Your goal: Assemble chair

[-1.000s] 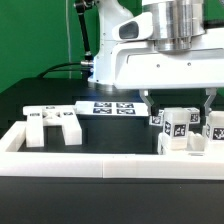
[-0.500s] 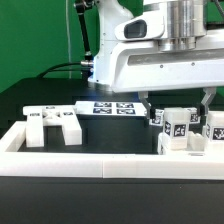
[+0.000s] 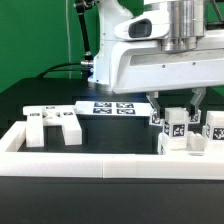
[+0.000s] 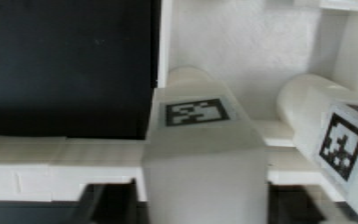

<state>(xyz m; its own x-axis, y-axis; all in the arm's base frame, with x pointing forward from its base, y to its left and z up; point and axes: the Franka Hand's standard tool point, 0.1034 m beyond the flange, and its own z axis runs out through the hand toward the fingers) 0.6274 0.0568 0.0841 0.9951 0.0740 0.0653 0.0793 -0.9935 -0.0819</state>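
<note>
The gripper (image 3: pixel 177 103) hung with jaws open astride a tagged chair part (image 3: pixel 176 128) just behind the border rail (image 3: pixel 70 158) at the exterior view's right; the step of turning the part in place appeared in hand, requiring only closure on that part.
</note>
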